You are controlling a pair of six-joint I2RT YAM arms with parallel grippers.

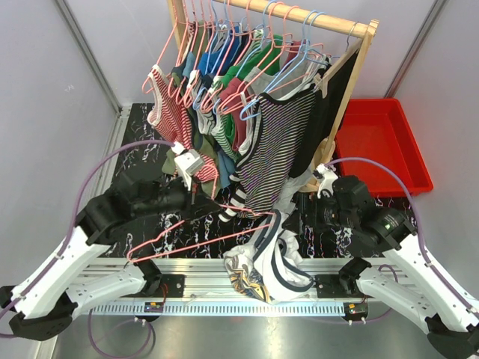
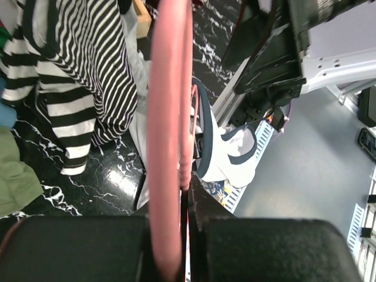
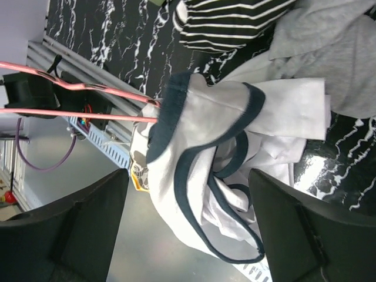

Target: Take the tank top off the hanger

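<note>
The black, white-veined table (image 1: pixel 142 142) spreads under both of my arms, glossy like polished marble. Ahead of my left fingers (image 2: pixel 187 226) and my right fingers (image 3: pixel 188 176) stands a wooden rack (image 1: pixel 299 16), crowded with garments on thin pink and blue wire hooks, and it fills the space in front of me. Well off to the outer side of my right fingers sits a red plastic tray (image 1: pixel 382 142), shallow and rectangular.

Nearest of the hung clothes, a black-and-white striped top (image 1: pixel 277 142) drops from the rack towards the table between my two sets of fingers. Its hem is just ahead of the right ones.

Directly below my right fingers the tank top (image 3: pixel 235 111) lies in a crumpled heap. It is soft white knit edged in dark navy binding, and it spills off the table's near edge over the ribbed metal rail (image 1: pixel 202 263).

The pink hanger (image 2: pixel 167 117), smooth coated wire with a notched shoulder, runs from my left fingers across to the heap. Its far end goes in among the folds, and I cannot tell whether a strap is hooked on it. My left fingers are clamped on that hanger. My right fingers are spread wide, gripping nothing.
</note>
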